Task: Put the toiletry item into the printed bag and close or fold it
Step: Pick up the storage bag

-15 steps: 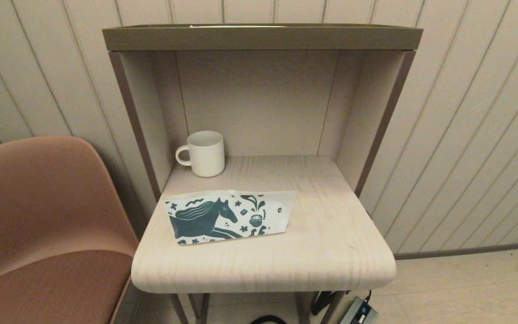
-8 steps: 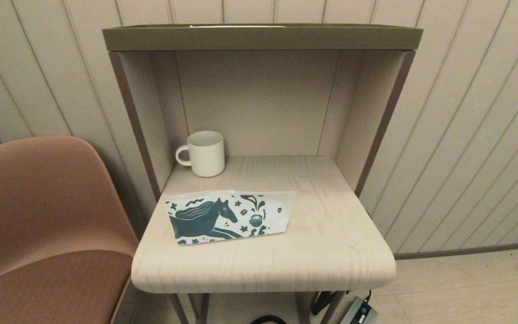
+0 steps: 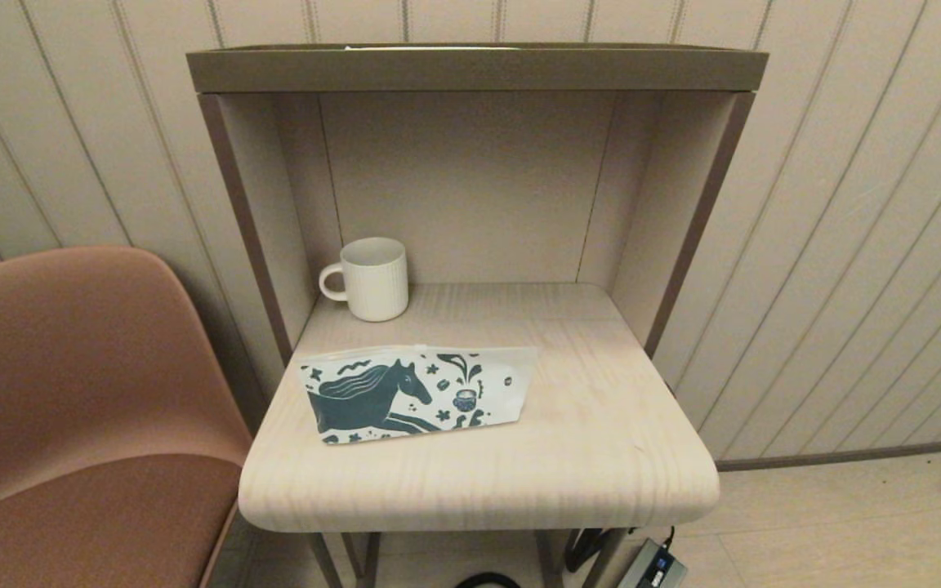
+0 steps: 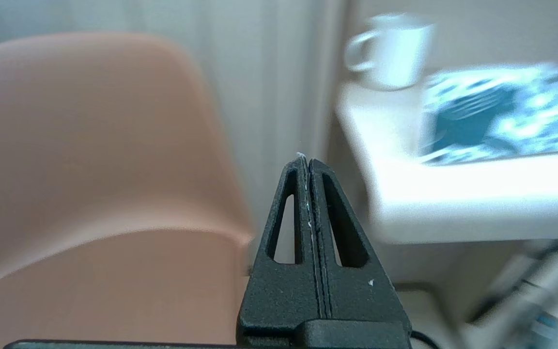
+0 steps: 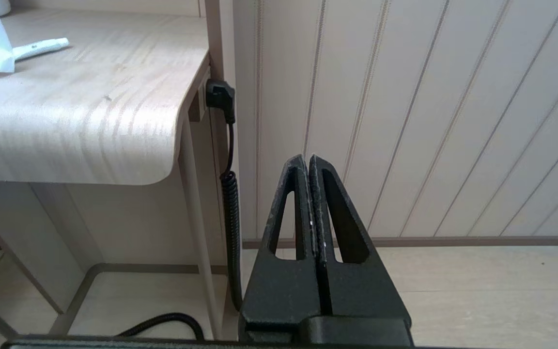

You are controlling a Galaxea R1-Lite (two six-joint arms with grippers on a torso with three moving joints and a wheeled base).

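Head view high over the table (image 3: 601,457); both wrist views low beside it, sharing its edge.

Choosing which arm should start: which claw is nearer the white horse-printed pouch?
Probably left. The shut left claw is beside the desk's chair side, pouch close ahead; the shut right claw hangs below, past the far corner.

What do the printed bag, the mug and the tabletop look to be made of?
Printed bag: probably thin, smooth plastic, with a slightly sagging top edge.
Mug: likely ceramic, white with ribbed walls.
Tabletop: pale wood or laminate, with visible grain and rounded corners.
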